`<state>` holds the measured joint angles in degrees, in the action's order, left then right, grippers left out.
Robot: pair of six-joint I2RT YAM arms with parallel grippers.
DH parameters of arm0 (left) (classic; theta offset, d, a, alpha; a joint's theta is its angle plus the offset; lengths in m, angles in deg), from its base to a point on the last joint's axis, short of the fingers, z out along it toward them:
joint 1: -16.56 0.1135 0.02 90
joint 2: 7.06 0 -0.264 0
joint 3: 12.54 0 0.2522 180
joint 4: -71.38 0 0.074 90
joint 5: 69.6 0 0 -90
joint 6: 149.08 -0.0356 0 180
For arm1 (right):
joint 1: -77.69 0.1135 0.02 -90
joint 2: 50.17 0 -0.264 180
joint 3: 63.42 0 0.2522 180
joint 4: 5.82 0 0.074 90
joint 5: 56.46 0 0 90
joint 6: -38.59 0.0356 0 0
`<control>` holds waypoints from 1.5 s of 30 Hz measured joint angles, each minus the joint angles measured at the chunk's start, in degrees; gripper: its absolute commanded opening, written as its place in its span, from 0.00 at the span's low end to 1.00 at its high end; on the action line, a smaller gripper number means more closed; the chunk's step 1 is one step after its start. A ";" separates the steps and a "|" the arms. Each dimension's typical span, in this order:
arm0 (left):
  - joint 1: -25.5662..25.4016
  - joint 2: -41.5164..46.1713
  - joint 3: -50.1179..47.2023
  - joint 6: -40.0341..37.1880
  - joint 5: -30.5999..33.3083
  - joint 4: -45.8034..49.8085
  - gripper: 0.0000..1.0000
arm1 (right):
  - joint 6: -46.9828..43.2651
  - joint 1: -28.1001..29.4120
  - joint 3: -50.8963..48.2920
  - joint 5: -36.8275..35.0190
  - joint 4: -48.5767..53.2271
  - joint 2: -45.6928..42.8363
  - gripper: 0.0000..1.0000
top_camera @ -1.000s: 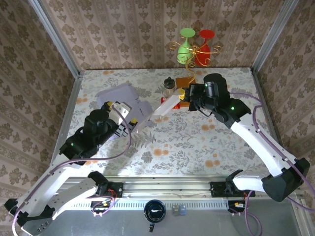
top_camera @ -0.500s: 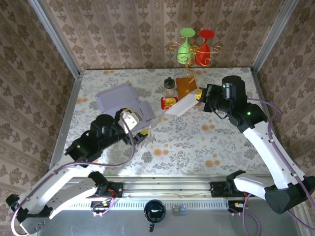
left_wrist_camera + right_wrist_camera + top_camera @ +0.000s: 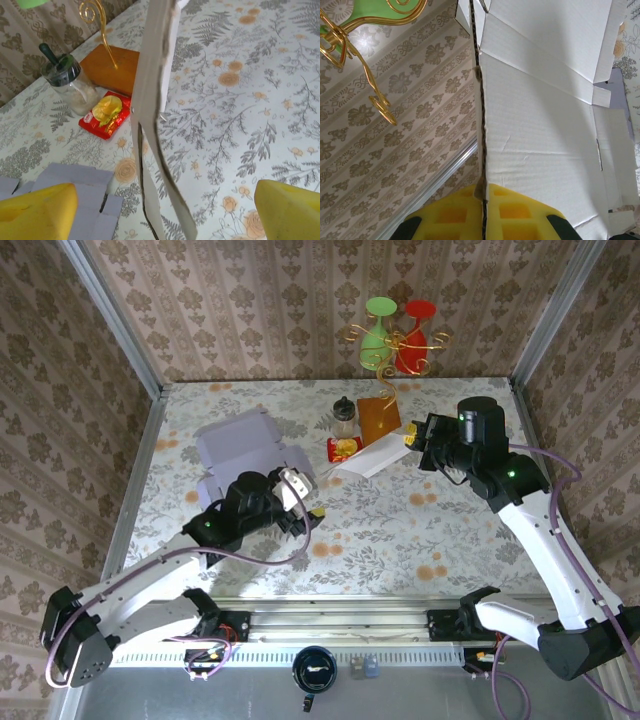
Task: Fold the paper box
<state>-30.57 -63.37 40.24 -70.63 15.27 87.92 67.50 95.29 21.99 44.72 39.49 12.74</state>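
Top external view showed the paper box (image 3: 372, 456), a flat white blank, held at a slant above the worktop (image 3: 400, 530) beside a red snack packet (image 3: 343, 448). The right fingers (image 3: 512, 216) were clamped shut on one edge, probably to stand the sheet up for creasing. The left fingers (image 3: 40, 212) were spread wide and empty, one yellow pad on either side of the blank's thin edge, placed to close on it. Whether its low corner touched the worktop was hard to say.
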 measured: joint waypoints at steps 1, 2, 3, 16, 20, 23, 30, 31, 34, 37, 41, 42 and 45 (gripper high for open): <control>0.44 -0.52 0.00 0.17 0.04 -1.18 0.87 | 0.02 0.00 0.00 0.00 0.00 0.00 0.00; 1.16 -1.33 0.00 0.46 0.04 -2.64 0.84 | 0.00 0.00 -0.02 0.07 0.02 0.00 0.00; 1.86 -2.19 0.00 0.83 0.04 -3.87 0.81 | 0.00 -0.07 -0.04 0.17 0.00 -0.07 0.00; 3.69 -10.71 3.08 3.28 -3.93 -7.39 0.00 | 0.02 -1.81 -1.84 1.33 -0.22 -1.20 0.00; 3.10 -10.73 6.01 4.33 -3.34 -3.32 0.00 | 0.20 -2.99 -1.97 1.64 0.00 -1.46 0.56; 1.57 -10.88 11.74 6.16 -2.51 3.48 0.00 | -2.27 -4.55 -0.33 -0.46 5.22 -1.46 0.70; -1.99 -13.09 24.63 12.96 -0.50 19.30 0.00 | -15.72 -4.55 10.29 -8.66 17.00 -2.23 0.73; -2.12 -13.68 26.18 14.01 -0.28 21.73 0.00 | -17.53 -3.76 11.76 -10.38 18.14 -2.64 0.74; -2.40 -16.76 31.01 16.74 0.48 28.35 0.00 | -21.55 -2.25 14.08 -14.16 21.11 -4.61 0.75; -2.75 -19.82 34.23 18.45 1.38 32.76 0.00 | -24.63 -2.27 15.41 -17.11 23.43 -5.81 0.77; -3.10 -22.56 37.05 20.15 2.14 37.20 0.00 | -27.63 -2.25 16.04 -16.98 24.09 -4.55 0.73; -3.10 -23.37 38.14 20.63 2.27 38.60 0.00 | -28.02 -1.64 16.46 -16.87 24.17 -3.61 0.72; -3.10 -26.27 41.48 22.03 3.06 41.83 0.00 | -28.83 2.32 17.55 -16.90 23.98 -0.04 0.68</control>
<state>-33.68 -89.64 81.73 -48.60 18.33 129.76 38.67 97.61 39.55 27.83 63.46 12.70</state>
